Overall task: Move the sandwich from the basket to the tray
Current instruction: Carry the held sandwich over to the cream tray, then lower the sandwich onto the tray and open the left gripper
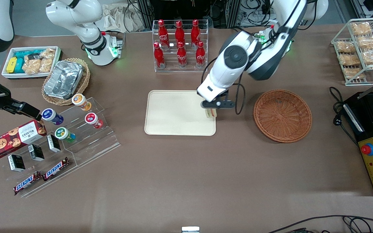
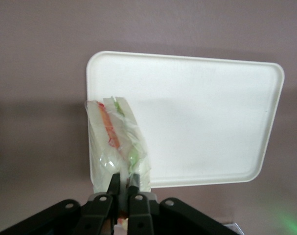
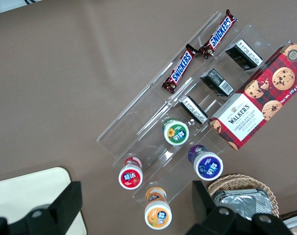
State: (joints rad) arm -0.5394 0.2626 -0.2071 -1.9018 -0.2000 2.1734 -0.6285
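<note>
Front view: gripper [image 1: 213, 109] hanging over tray [image 1: 173, 111] edge nearest basket [image 1: 282, 115], roughly 3 o'clock side of tray; sandwich [image 1: 210, 113] dangling beneath; basket sitting empty.

Left wrist view: fingers [image 2: 134, 185] pinching nearly shut on wrapper seam of sandwich [image 2: 118, 142], wedge hanging over tray [image 2: 207, 122] corner. Judging: light, soft, film slippery; bread crushing easily, so seam pinch looks sensible.

Right wrist view: tray [image 3: 26, 196] corner, open gripper fingers showing; sandwich not showing.

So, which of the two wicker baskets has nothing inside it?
The reddish-brown round basket, beside the tray toward the working arm's end. The lighter tan basket holds a foil container. The gripper holds the sandwich over the tray's edge.
</note>
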